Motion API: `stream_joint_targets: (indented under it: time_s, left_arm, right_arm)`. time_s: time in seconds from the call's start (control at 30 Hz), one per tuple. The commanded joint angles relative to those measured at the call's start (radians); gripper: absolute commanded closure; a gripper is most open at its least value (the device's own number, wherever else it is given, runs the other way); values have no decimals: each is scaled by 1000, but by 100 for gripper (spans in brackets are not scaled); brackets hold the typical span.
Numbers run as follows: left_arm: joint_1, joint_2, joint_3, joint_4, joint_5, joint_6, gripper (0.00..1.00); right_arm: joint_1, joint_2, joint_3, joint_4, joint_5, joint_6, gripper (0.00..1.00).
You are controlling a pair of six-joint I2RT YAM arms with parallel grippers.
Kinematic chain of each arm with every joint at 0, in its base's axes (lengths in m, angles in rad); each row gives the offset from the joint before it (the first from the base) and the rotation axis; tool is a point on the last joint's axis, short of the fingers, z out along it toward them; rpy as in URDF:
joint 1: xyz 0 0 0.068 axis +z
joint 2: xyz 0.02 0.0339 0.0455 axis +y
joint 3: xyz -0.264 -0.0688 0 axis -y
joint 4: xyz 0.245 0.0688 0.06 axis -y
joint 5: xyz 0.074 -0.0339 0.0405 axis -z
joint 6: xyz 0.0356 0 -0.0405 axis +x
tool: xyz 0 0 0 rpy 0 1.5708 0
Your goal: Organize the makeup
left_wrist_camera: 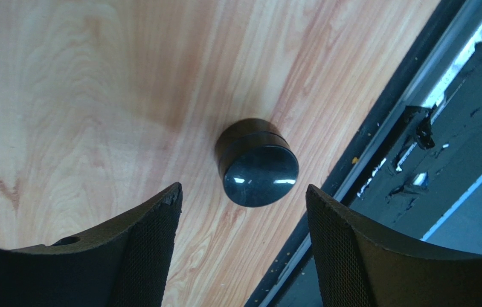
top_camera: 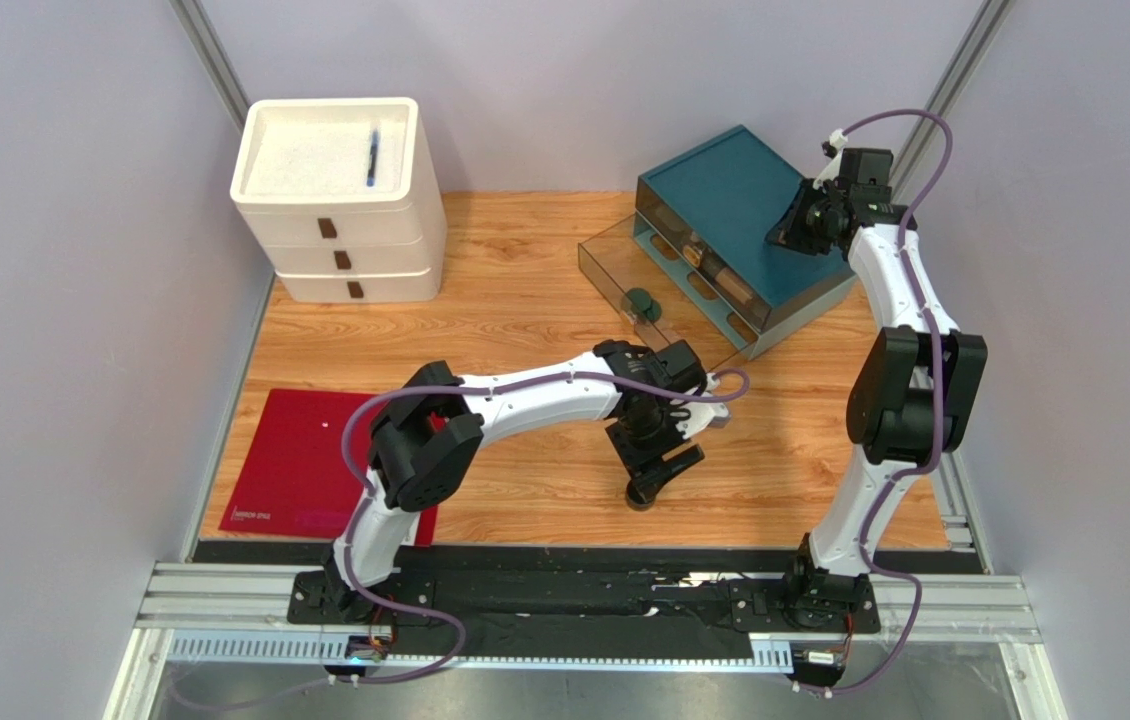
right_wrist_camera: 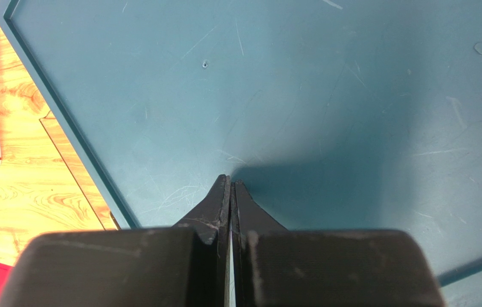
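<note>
Where the left fingers stand: the left fingers [left_wrist_camera: 141,256] are spread wide with nothing between their pads, so the left gripper [left_wrist_camera: 243,195] grips nothing.
Black round jar: the black round jar [left_wrist_camera: 257,165] stands upright on the wooden table [left_wrist_camera: 83,96], glossy lid up, just beyond the gap between the left fingers and touching neither of them.
Jar's surroundings: it sits near the table's near edge, close to the black rail [left_wrist_camera: 378,128] that runs along it, with bare wood on its other sides.
Left arm: from above it reaches from its base on the left across to the middle of the table, wrist pointing down.
Right fingers: the right fingers [right_wrist_camera: 215,204] are pressed flat together, and the right gripper [right_wrist_camera: 229,181] has nothing in it.
Right fingertips' place: they point at the scratched top of the teal drawer cabinet [top_camera: 729,195]; whether they touch it I cannot tell.
Teal cabinet: it stands at the far right of the table, turned at an angle.
Clear drawer: a clear drawer [top_camera: 619,258] is pulled out from the cabinet's front towards the table's middle.
Dark-green discs: the dark-green discs [top_camera: 645,305] lie in that pulled-out drawer, by the middle of its front panel.
Other drawers: beige shapes show behind the cabinet's clear fronts, too small to name.
White drawer unit: a white drawer unit [top_camera: 361,233] with three drawers stands at the far left.
Blue pen: a blue pen [top_camera: 373,155] lies in the tray on top of the white unit.
Red mat: a red mat [top_camera: 286,450] lies flat at the near left, partly under the left arm.
</note>
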Motion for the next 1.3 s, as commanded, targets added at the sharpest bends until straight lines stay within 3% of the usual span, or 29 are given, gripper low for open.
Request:
stream_joint_targets:
  time_s: [0.0, 0.43, 0.53, 0.6, 0.63, 0.67, 0.7, 1.03, 1.27]
  left_arm:
    - [-21, 0, -3, -18, 64, 52, 24]
    - [-52, 141, 18, -26, 24, 71, 23]
    - [-52, 153, 26, -12, -29, 69, 31]
    - [-50, 157, 46, -10, -46, 65, 53]
    - [-50, 161, 55, -10, -51, 59, 75]
    - [-50, 161, 63, -10, -66, 54, 83]
    - [-52, 161, 75, -10, -75, 49, 98]
    - [10, 51, 132, 16, -287, 48, 100]
    - [177, 72, 408, -9, -191, -29, 100]
  right_arm:
    - [7, 100, -97, -292, 78, -40, 100]
    - [7, 106, -98, -292, 78, -43, 100]
    - [7, 106, -98, -293, 77, -41, 100]
    - [7, 105, -97, -293, 77, -40, 100]
    - [7, 103, -97, -293, 75, -41, 100]
    - [7, 103, -97, -293, 75, -44, 100]
    - [7, 102, -97, -293, 77, -41, 100]
    - [7, 103, -87, -296, 69, -40, 100]
    - [7, 100, -95, -293, 68, -38, 100]
